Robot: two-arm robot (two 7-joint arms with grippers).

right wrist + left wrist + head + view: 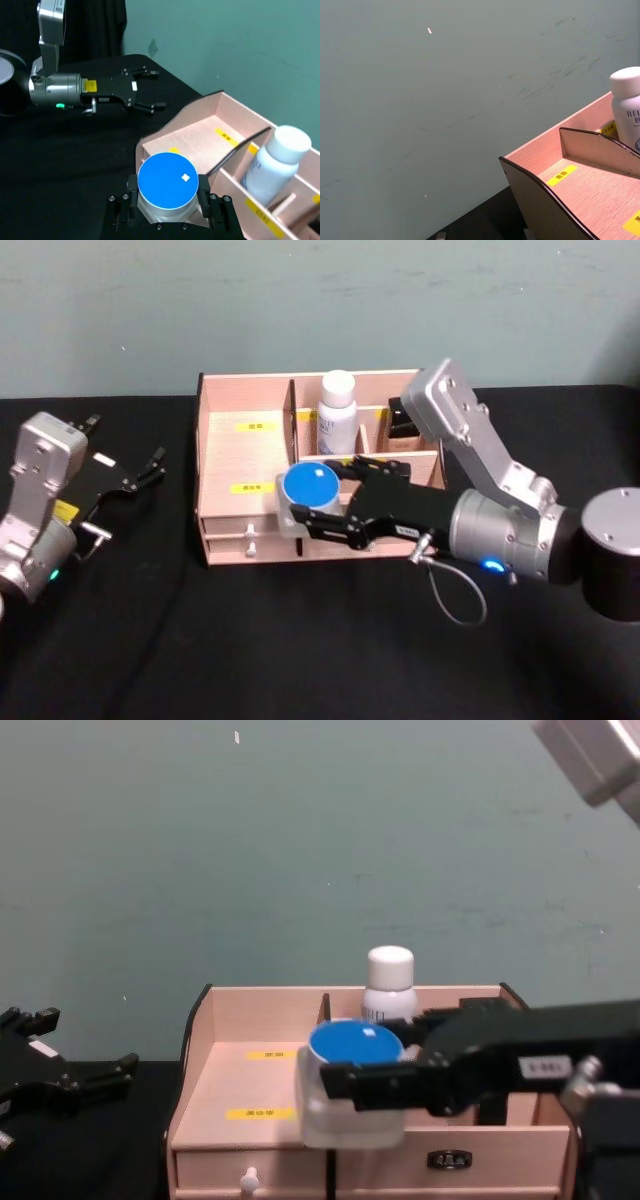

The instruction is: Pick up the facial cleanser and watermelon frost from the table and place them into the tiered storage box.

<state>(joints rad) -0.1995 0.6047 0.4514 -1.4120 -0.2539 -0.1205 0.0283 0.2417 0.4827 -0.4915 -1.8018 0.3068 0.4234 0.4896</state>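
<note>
The tiered storage box (225, 455) stands mid-table, pale wood with yellow labels. The facial cleanser (337, 410), a white bottle, stands upright in a rear compartment (275, 160) (388, 982) (627, 107). My right gripper (318, 498) is shut on the watermelon frost (308, 485), a frosted jar with a blue lid. The jar (350, 1095) hangs at the front right corner of the box's wide left compartment; I cannot tell if it touches the wood. In the right wrist view the fingers (216, 207) flank the jar (167, 182). My left gripper (130, 480) rests open left of the box.
Small dark cosmetics (405, 425) sit in the box's rear right compartment. A white-knobbed drawer (251, 533) faces me at the box's front. The table is covered in black cloth (250, 640). A grey-green wall (300, 840) stands close behind the box.
</note>
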